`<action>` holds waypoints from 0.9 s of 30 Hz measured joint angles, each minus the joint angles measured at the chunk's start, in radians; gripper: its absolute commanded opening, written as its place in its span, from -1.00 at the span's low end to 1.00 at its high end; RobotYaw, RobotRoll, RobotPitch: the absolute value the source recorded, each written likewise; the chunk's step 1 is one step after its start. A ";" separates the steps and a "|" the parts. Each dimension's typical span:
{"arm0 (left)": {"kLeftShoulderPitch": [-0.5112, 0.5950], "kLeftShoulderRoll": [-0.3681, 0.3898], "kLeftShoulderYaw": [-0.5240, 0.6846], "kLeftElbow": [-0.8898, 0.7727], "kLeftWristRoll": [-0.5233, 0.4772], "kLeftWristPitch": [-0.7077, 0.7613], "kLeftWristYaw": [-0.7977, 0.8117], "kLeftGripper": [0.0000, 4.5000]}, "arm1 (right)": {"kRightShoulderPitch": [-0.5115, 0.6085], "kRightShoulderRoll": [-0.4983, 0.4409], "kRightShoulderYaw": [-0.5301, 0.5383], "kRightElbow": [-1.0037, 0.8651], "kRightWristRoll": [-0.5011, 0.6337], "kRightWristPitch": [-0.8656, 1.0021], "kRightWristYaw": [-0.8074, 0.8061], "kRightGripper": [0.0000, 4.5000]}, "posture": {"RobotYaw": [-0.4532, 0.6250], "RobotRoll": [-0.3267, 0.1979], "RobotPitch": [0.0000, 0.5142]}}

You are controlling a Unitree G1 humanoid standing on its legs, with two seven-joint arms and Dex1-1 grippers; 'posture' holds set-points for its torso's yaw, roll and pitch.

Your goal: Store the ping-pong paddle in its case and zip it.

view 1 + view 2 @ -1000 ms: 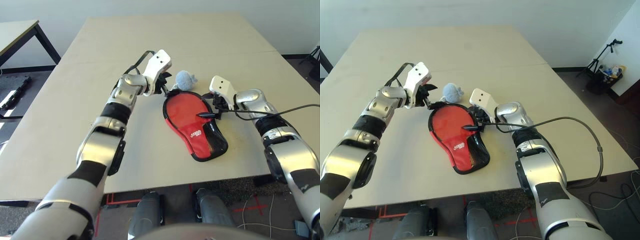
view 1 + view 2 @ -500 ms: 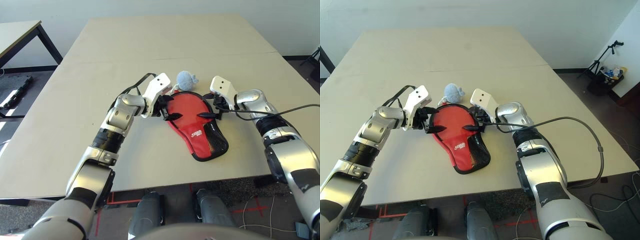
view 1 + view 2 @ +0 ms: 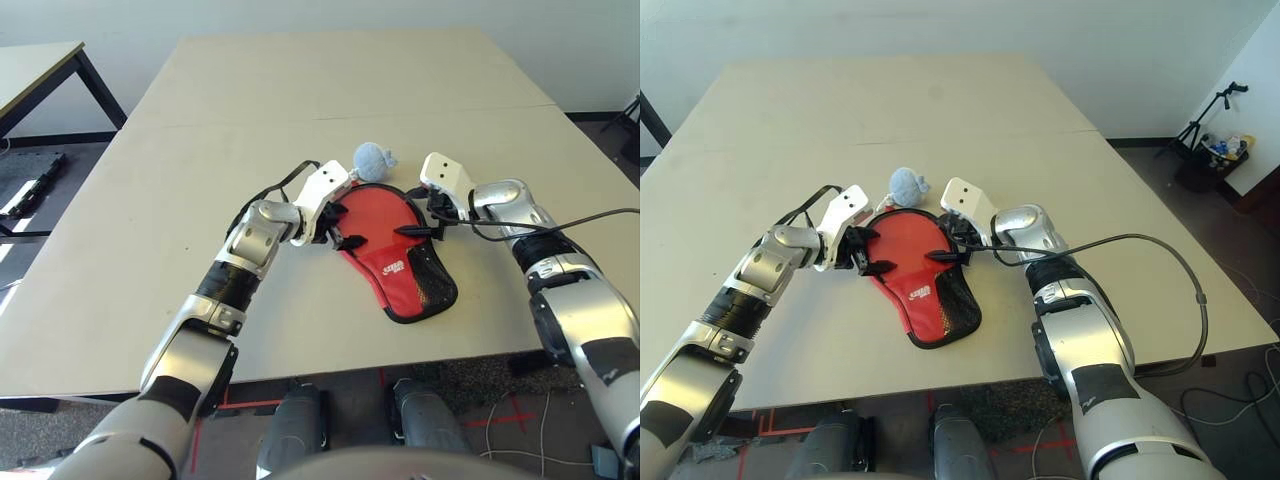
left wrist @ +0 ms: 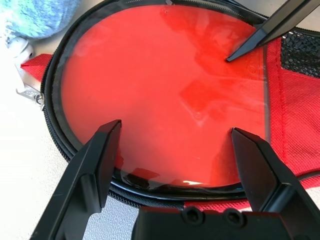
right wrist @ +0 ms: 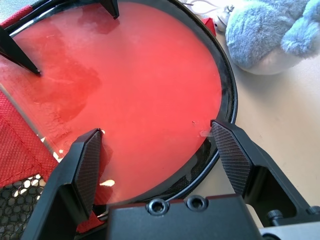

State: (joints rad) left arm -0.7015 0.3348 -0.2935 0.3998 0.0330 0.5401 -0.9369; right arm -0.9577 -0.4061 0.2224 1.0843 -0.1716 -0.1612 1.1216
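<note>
Now – paddle (image 4: pixel 165 95) in case (image 3: pixel 410 275), between spread left claw (image 4: pixel 175 150) fingers.

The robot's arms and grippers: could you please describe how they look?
Both arms are silver metal segments with black bands at the joints. Each wrist carries a white block with two dark dots. The left gripper and right gripper each have two black, tapered fingers with textured pads. Black cables run along both forearms.
</note>
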 measured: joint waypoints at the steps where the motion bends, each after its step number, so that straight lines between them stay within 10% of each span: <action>1: 0.000 0.000 0.000 0.000 0.000 0.000 0.000 0.99 | -0.005 0.000 -0.002 0.003 0.002 0.007 0.005 1.00 | -0.24 0.25 -0.64; 17: 0.014 -0.003 0.003 -0.036 -0.003 0.000 -0.001 0.99 | -0.222 0.065 -0.158 0.039 0.140 0.096 -0.020 1.00 | -0.21 0.25 -0.64; 27: 0.037 -0.003 0.004 -0.084 -0.006 0.022 0.007 0.99 | -0.306 0.142 -0.178 0.172 0.112 0.071 -0.342 1.00 | -0.17 0.25 -0.63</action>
State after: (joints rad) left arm -0.6644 0.3320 -0.2894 0.3160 0.0270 0.5624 -0.9299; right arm -1.2641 -0.2637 0.0446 1.2568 -0.0593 -0.0898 0.7799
